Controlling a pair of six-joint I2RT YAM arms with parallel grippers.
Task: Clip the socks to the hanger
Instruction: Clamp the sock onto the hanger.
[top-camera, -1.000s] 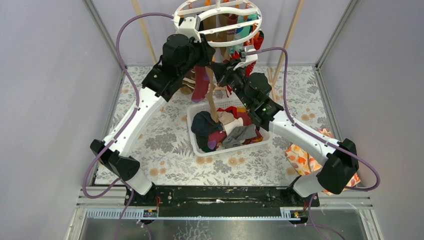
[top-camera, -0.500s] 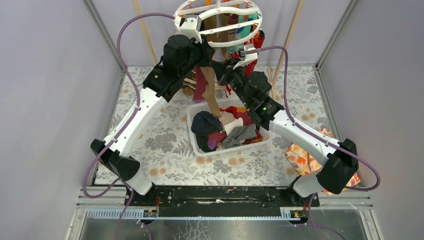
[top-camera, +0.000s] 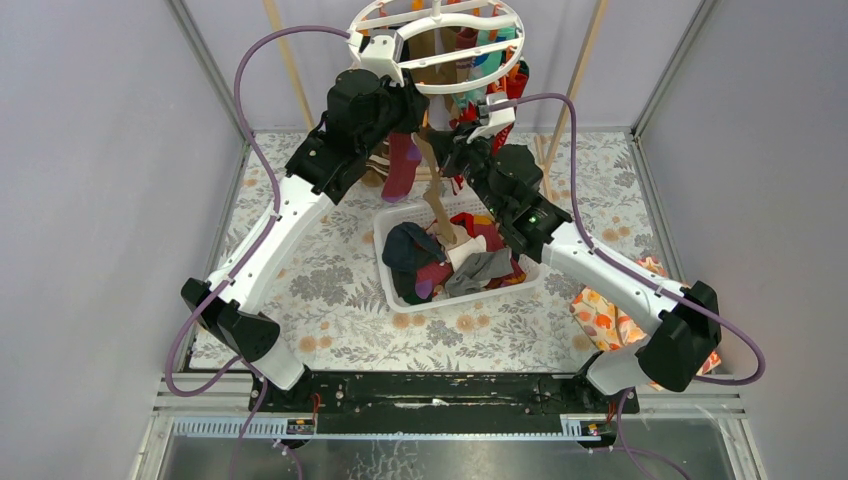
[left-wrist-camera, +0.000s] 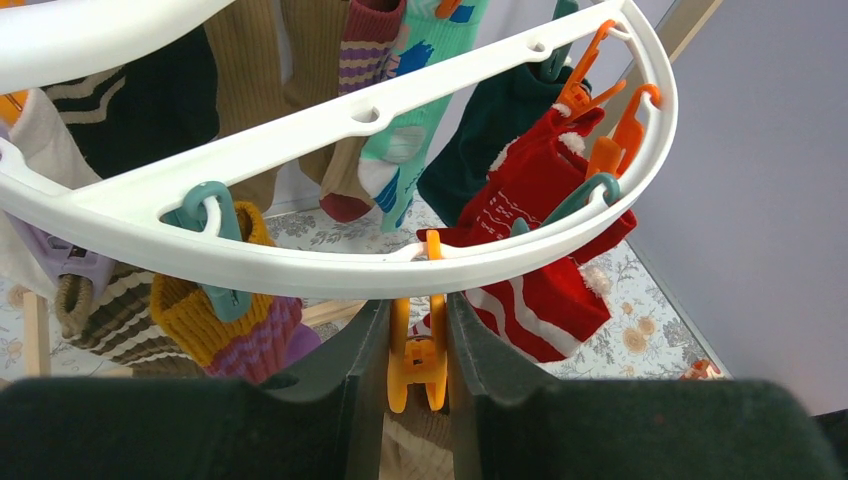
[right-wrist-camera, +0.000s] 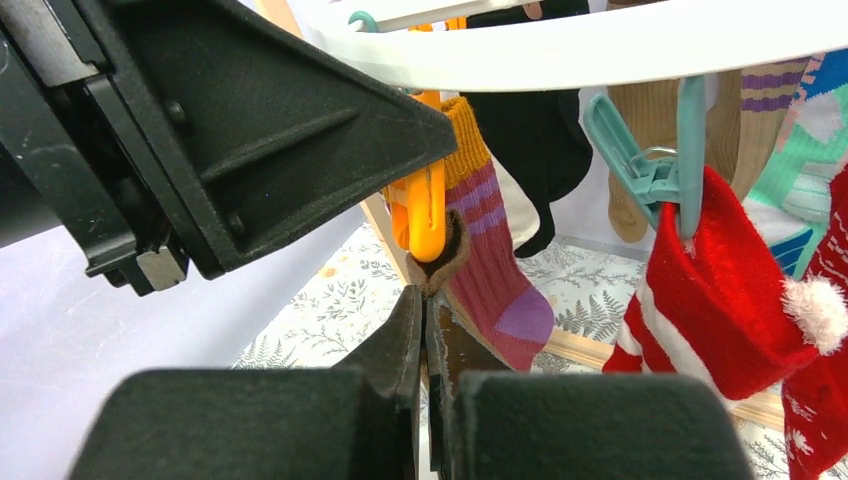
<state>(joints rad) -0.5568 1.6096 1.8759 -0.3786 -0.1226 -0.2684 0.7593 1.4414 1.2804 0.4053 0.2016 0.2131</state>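
The white round hanger (top-camera: 440, 88) hangs at the back, with several socks clipped to it. My left gripper (left-wrist-camera: 418, 310) reaches just under its rim (left-wrist-camera: 330, 270) and is shut on an orange clip (left-wrist-camera: 417, 360), squeezing its handles. My right gripper (right-wrist-camera: 428, 300) is shut on the cuff of a tan sock (right-wrist-camera: 447, 262) and holds it up against that clip's lower tip (right-wrist-camera: 427, 225). Whether the cuff sits between the clip's tips, I cannot tell. The rest of the tan sock (top-camera: 437, 205) dangles toward the basket. A magenta sock with a purple toe (right-wrist-camera: 500, 290) hangs just behind it.
A white slotted basket (top-camera: 392, 290) below holds several loose socks (top-camera: 440, 260). A red-and-white sock (right-wrist-camera: 720, 300) hangs on a teal clip (right-wrist-camera: 650, 170) to the right. The wooden rack posts (top-camera: 285, 60) stand behind, and an orange patterned bag (top-camera: 605, 315) lies at the right.
My right gripper has dipped slightly with the tan sock, and the sock's hanging end has swung slightly right. The left arm has held still on the clip.
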